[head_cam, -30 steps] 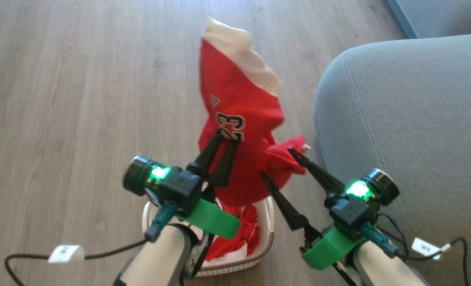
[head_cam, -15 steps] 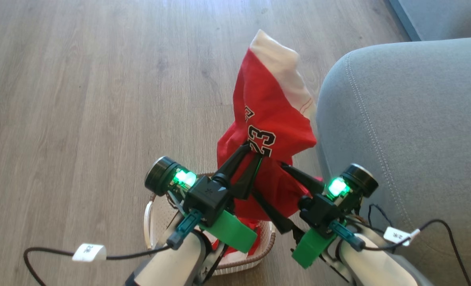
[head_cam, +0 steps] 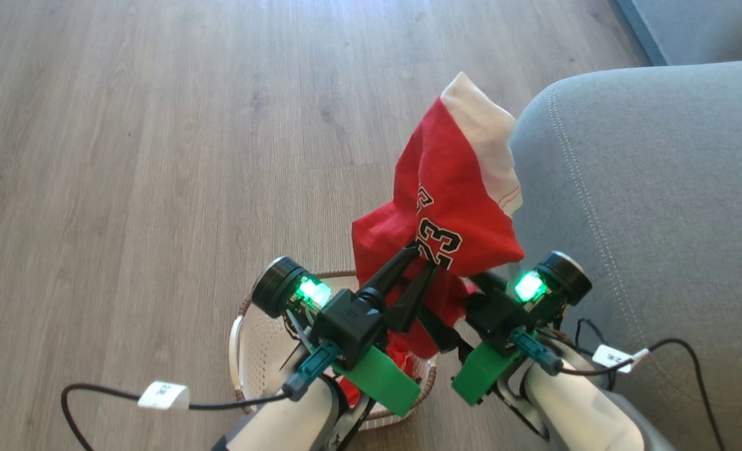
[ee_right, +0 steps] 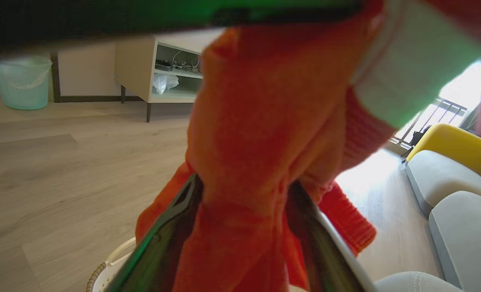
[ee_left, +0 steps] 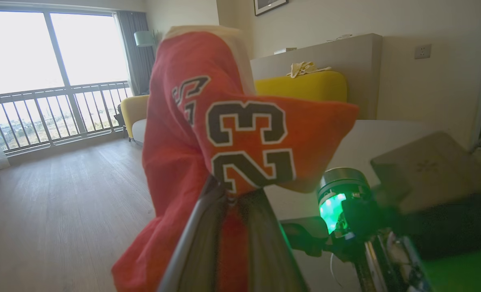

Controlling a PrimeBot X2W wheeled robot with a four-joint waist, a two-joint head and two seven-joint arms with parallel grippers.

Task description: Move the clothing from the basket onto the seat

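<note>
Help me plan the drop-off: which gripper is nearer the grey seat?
Right. The right gripper is just beside the seat, at its rounded edge. The left gripper, holding the jersey, is farther off, on the basket side.

A home living room: grey couch, wooden floor, balcony window, shelf unit.
</note>
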